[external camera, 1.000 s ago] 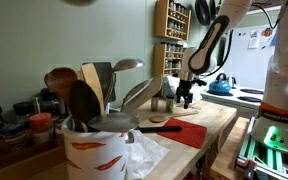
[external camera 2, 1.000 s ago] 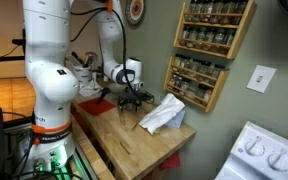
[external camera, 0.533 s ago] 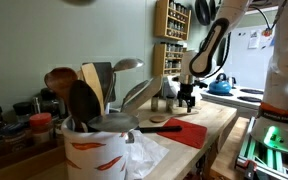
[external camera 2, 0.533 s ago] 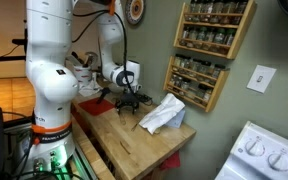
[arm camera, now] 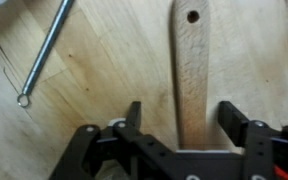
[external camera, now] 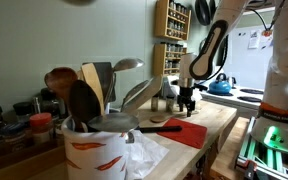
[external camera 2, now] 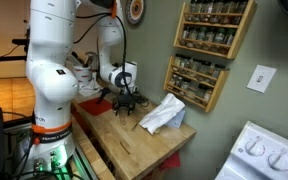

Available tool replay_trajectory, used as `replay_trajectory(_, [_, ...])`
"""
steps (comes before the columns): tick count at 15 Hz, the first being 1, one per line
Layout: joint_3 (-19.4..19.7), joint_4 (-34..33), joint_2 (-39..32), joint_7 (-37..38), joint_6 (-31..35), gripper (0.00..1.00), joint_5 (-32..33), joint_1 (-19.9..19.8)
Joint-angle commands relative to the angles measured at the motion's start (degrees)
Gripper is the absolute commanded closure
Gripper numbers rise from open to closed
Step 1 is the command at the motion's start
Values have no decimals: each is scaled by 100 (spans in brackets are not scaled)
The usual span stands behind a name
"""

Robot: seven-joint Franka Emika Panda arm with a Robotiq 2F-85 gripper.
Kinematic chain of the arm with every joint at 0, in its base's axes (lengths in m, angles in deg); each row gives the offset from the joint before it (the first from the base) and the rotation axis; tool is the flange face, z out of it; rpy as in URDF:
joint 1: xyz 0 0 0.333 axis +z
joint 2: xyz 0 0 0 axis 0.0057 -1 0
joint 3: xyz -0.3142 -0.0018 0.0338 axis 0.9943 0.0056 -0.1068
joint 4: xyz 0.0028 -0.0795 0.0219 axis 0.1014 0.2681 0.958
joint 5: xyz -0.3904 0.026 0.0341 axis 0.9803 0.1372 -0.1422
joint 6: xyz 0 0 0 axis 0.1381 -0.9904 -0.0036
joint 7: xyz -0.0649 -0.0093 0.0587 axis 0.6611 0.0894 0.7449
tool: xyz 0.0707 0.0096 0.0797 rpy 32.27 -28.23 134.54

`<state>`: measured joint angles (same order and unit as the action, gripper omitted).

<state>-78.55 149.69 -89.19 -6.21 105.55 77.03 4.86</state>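
Over the wooden surface (arm camera: 94, 100), wide-open jaws straddle a wooden utensil handle (arm camera: 189, 60).
Approach step, seemingly; a grip calls for lowering, then closing.

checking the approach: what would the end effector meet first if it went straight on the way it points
Most likely the wooden handle lying on the counter, centred between the fingers of the open end effector; depth is unclear.

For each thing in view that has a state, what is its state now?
wooden handle: lying flat on the counter, not gripped.
gripper: open, straddling the handle.
metal rod: lying flat, apart from the gripper.
white cloth: crumpled on the counter.
utensil crock: upright, full of utensils.
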Motion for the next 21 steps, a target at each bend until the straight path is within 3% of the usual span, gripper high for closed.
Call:
replay_trajectory(1, [-41, -21, -64, 348, -59, 49, 330, -90])
replay_trajectory(7, [9, -30, 91, 520, -171, 93, 634, -135])
replay_trajectory(9, [64, -31, 228, 532, -265, 97, 748, -184])
replay_trajectory(13, [147, 159, 730, 129, -520, 93, 808, -370])
replay_trajectory(15, [181, -39, 885, -255, -849, 93, 751, -395])
replay_trajectory(17, [239, 259, 1447, -647, -1107, 93, 767, -367])
replay_trajectory(20, [326, -48, 1677, -1178, -1817, 93, 775, -279])
replay_trajectory(21, [346, 237, 2018, -1318, -1928, 93, 820, -267])
